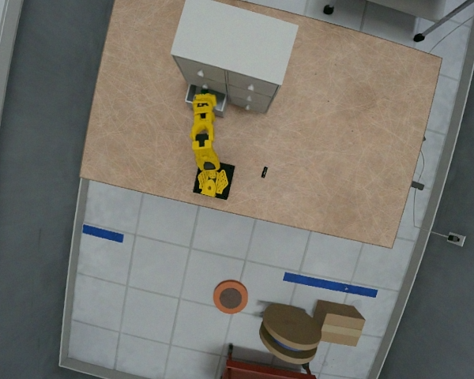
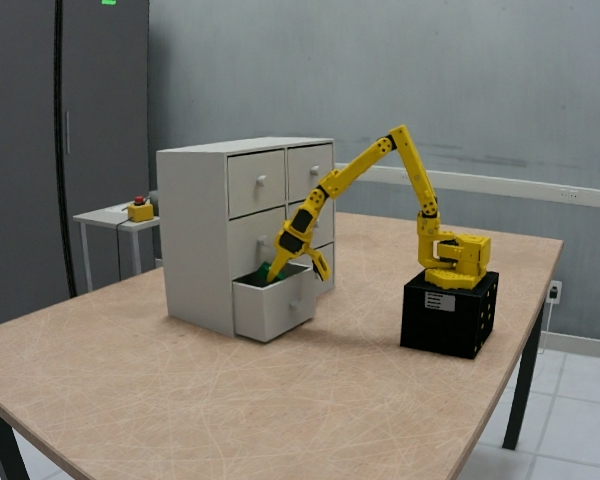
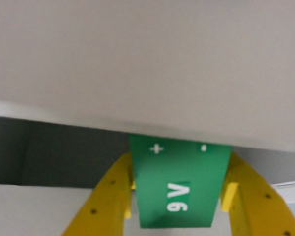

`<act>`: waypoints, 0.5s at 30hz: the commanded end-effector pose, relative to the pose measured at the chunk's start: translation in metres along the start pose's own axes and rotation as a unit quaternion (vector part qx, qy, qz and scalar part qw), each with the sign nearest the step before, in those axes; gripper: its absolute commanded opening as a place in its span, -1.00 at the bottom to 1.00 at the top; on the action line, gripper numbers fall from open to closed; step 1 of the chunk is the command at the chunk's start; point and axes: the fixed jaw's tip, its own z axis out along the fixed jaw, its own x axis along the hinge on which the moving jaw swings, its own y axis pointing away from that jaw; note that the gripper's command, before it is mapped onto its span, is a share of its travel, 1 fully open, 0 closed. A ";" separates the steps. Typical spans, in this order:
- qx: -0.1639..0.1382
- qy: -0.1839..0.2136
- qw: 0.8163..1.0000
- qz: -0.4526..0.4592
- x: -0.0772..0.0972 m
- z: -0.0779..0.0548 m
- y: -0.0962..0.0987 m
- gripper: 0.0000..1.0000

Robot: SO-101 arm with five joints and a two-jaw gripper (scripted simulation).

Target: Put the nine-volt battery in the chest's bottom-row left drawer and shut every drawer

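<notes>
The nine-volt battery (image 1: pixel 205 91) (image 2: pixel 263 269) (image 3: pixel 183 172) is at the mouth of the bottom-left drawer (image 1: pixel 188 95) (image 2: pixel 289 310) (image 3: pixel 147 64), its terminal end dipping behind the front wall in the wrist view. The gripper (image 1: pixel 205 95) (image 2: pixel 273 271) (image 3: pixel 179 189) is closed to a narrow gap, with the battery pinched between its two fingers; you see the "9V" face between them. Whether the battery touches the drawer's floor or front wall, you cannot tell.

The drawer stands partly out of the chest (image 1: pixel 235 40) (image 2: pixel 194 232) (image 3: pixel 39 211), and the drawers above it and in the right column appear shut. The small black object (image 1: pixel 264 172) lies on the table (image 1: pixel 331 142) (image 2: pixel 238 397), well apart from the chest, and should remain there.

The step in hand is judged to be the placing of the battery. Your next move calls for confirming that its whole body lies inside the rim, then opening the fingers just enough to free it. Lift straight out afterward: a sideways or outward pull could catch the front wall and drag the stopless drawer from the chest. Once the fingers clear the rim, your remaining step is a level push on the drawer front until it closes.
</notes>
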 end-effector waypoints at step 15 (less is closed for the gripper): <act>-0.001 -0.002 1.000 0.005 -0.006 0.003 0.001 -1.00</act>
